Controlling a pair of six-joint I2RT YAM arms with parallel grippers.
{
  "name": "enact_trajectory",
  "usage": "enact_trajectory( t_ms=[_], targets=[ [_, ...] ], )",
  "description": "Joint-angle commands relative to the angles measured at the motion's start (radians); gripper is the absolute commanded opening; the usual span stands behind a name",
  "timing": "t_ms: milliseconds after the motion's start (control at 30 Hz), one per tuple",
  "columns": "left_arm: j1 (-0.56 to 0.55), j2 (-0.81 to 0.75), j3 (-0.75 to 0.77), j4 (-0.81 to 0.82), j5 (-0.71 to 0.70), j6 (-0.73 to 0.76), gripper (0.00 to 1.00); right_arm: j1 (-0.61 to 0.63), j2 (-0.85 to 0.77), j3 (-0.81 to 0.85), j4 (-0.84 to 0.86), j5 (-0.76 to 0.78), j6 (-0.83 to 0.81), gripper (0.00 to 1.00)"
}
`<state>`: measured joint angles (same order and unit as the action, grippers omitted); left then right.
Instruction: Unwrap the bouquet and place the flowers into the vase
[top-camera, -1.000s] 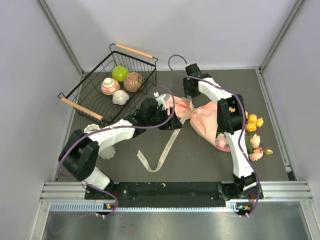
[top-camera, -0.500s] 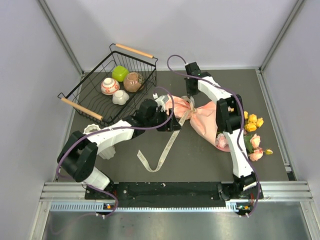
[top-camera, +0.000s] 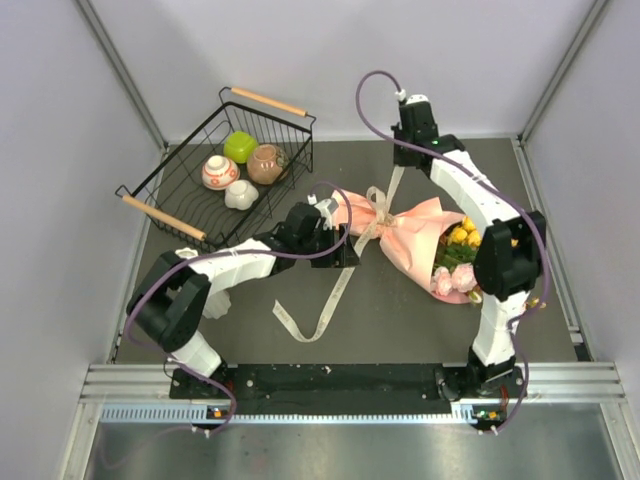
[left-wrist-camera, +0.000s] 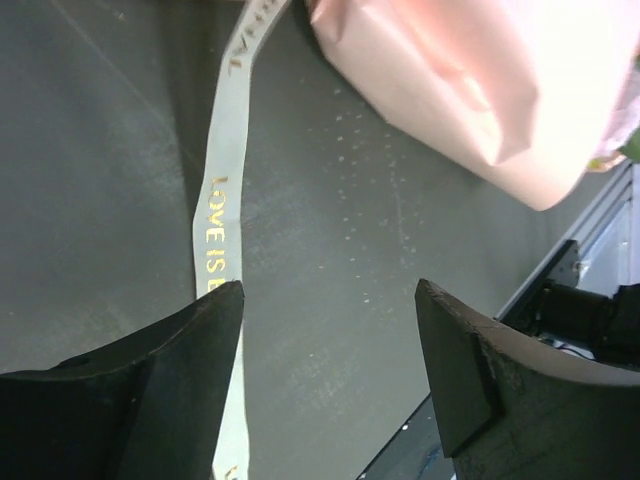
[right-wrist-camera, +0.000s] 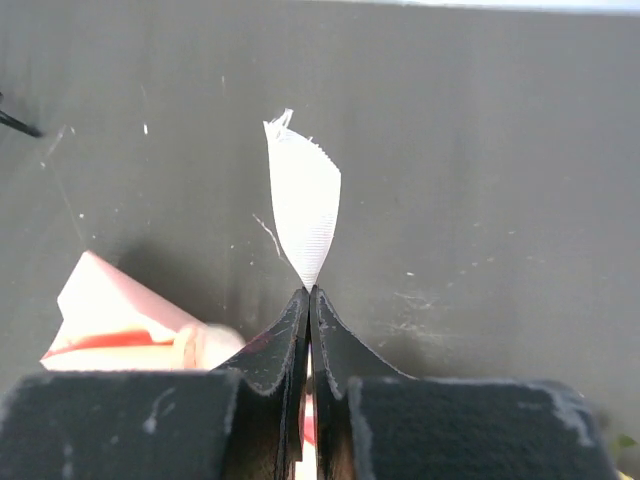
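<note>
The bouquet (top-camera: 412, 232) lies mid-table, a pink paper cone with its cream ribbon (top-camera: 325, 305) trailing toward the front. Yellow and pink flowers (top-camera: 460, 236) show at its right mouth. At the back, my right gripper (top-camera: 400, 166) is shut on the ribbon's other end, which sticks out past the fingertips (right-wrist-camera: 305, 215). Left of the cone, low over the mat, my left gripper (top-camera: 343, 252) is open and holds nothing. Its view shows the lettered ribbon (left-wrist-camera: 222, 200) beside one finger and the pink paper (left-wrist-camera: 470, 80). A white vase (top-camera: 215, 300) is mostly hidden under my left arm.
A black wire basket (top-camera: 160, 215) with wooden handles stands at the back left. It holds a green object (top-camera: 240, 146), a brown pot (top-camera: 266, 164), a white-and-red pot (top-camera: 219, 172) and a small white piece (top-camera: 241, 195). Walls close in the mat on three sides.
The right gripper shut on the ribbon end near the bow and pulled it up and toward the back. The right arm swung right, uncovering the yellow flowers. The left gripper opened slightly.
</note>
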<state>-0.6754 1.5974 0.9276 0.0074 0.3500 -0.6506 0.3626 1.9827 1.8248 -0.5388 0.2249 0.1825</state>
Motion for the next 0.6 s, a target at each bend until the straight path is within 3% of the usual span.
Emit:
enact_trajectory(
  t_ms=[0, 300, 567],
  targets=[
    [-0.003, 0.050, -0.006, -0.003, -0.037, 0.013, 0.72, -0.002, -0.154, -0.059, 0.063, 0.062, -0.012, 0.00],
    [-0.003, 0.087, -0.121, 0.078, -0.022, -0.073, 0.42, -0.004, -0.337, -0.044, 0.069, 0.086, -0.031, 0.00],
    [-0.003, 0.047, -0.225, 0.126, -0.039, -0.084, 0.38, -0.054, -0.369, 0.083, 0.068, 0.119, -0.057, 0.00]
  ],
)
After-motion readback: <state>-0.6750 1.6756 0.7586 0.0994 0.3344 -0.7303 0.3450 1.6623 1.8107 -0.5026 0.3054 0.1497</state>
